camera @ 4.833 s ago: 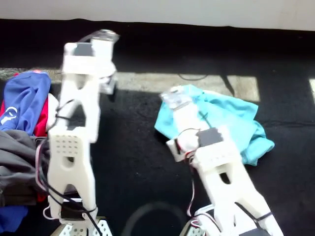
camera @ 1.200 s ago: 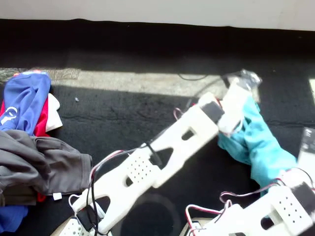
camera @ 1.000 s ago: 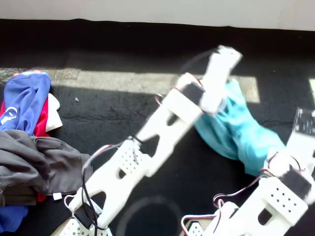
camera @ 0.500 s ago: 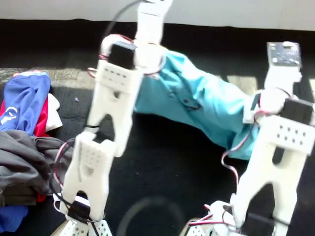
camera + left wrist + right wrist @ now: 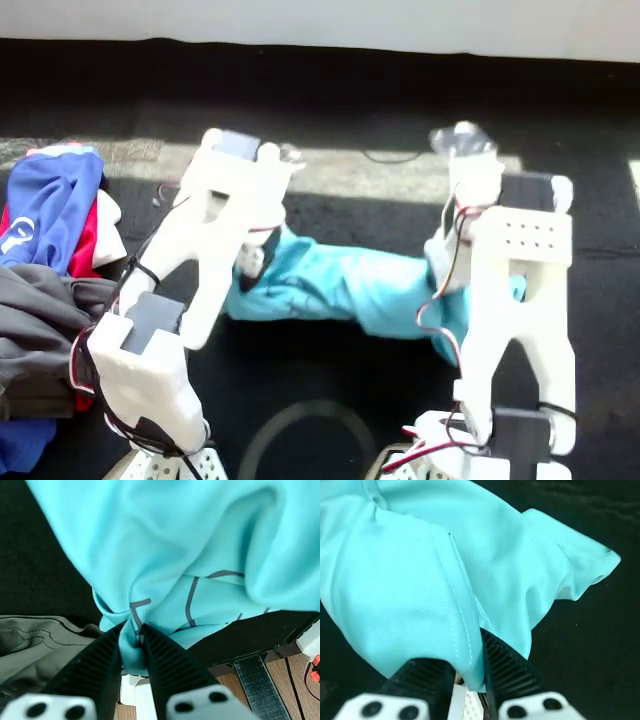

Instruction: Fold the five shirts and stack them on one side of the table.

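Your turquoise shirt (image 5: pixel 350 285) is strung out as a bunched band between the two pincers, low over the black worktop (image 5: pixel 330 400). I cannot tell whether its sagging middle touches the surface.

The left pincer (image 5: pixel 135 630) is clamped narrow on a gathered fold of that shirt, with cloth squeezed between its ribbed black fingers (image 5: pixel 100 660). The rest of the fabric, with its thin dark line print, billows out beyond the tips.

The right pincer (image 5: pixel 467 655) grips the other end, nipping a stitched hem between its fingers. A loose sleeve (image 5: pixel 580 560) spreads past it over the dark worktop.

Out beyond the left pincer, on the side away from the right arm, sits the heap of other shirts. The grey shirt (image 5: pixel 40 330) lies nearest that arm's base and shows just beside the left pincer in its wrist view. The blue shirt (image 5: pixel 50 205) is draped on top farther along, with the red shirt (image 5: pixel 85 245) peeking out under it. A sunlit strip (image 5: pixel 350 170) crosses the worktop beyond both pincers.
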Motion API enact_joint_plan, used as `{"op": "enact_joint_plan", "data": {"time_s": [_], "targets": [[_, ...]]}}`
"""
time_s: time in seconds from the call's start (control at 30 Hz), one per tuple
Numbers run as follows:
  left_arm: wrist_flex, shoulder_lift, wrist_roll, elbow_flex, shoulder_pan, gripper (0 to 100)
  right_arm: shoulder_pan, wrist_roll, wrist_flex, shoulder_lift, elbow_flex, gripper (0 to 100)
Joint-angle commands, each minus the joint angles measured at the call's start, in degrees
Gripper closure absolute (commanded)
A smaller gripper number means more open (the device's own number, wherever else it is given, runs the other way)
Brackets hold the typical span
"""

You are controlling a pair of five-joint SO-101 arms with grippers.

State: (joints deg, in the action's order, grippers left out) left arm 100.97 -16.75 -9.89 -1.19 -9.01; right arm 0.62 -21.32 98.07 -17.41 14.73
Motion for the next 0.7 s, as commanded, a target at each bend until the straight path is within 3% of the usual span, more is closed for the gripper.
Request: {"op": "enact_joint_plan", "data": {"time_s": [0.0, 0.17, 0.33, 0.43, 0.53, 0.67], "targets": [[0.44, 3.74, -2.55, 4.97, 2.33, 99, -0.13, -3.34, -6.11, -8.57, 14.37, 99.3], [0.53, 4.09, -8.09, 10.24, 3.38, 99, -1.63, -7.65, -11.91, -16.48, 30.55, 99.3], [0.7, 4.09, -11.16, 10.68, 3.38, 98, -2.07, -9.85, -11.82, -19.47, 34.59, 98.9], [0.7, 4.09, -12.4, 10.77, 3.65, 89, -2.07, -9.76, -11.74, -20.09, 34.42, 96.6], [0.7, 4.18, -12.75, 10.51, 4.18, 80, -2.07, -9.76, -11.74, -20.97, 34.42, 87.5], [0.7, 5.14, -14.42, 5.23, 7.6, 79, -2.07, -9.49, -12.18, -24.13, 34.33, 85.1]]}}
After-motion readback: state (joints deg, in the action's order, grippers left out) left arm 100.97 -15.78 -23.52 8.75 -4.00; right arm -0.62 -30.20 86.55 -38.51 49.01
